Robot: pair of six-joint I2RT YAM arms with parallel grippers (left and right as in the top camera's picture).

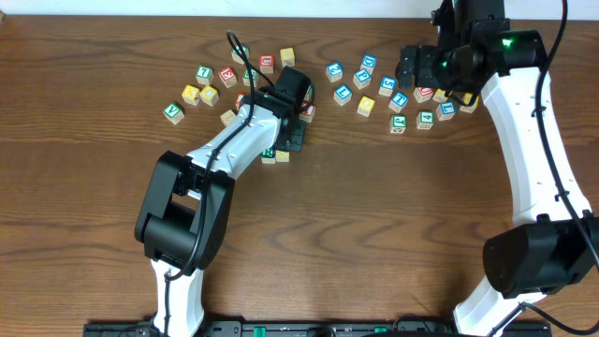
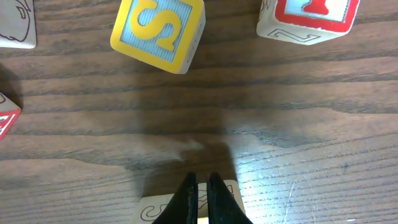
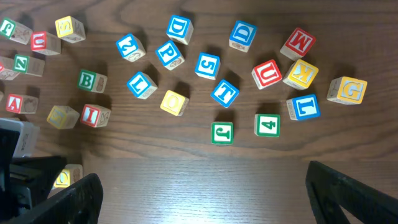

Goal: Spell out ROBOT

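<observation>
My left gripper is shut, its tips straight above a wooden cube with a line drawing on its side. In the overhead view the left gripper stands by a green-lettered cube and a yellow cube. The green B, the blue T and a yellow-faced cube lie loose. My right gripper hangs wide open and holds nothing, high over the right cluster.
A yellow S cube and a red-lettered cube lie just beyond the left fingertips. Several blue, red and green cubes are scattered at the back, such as the red U and green 4. The table's near half shows bare wood.
</observation>
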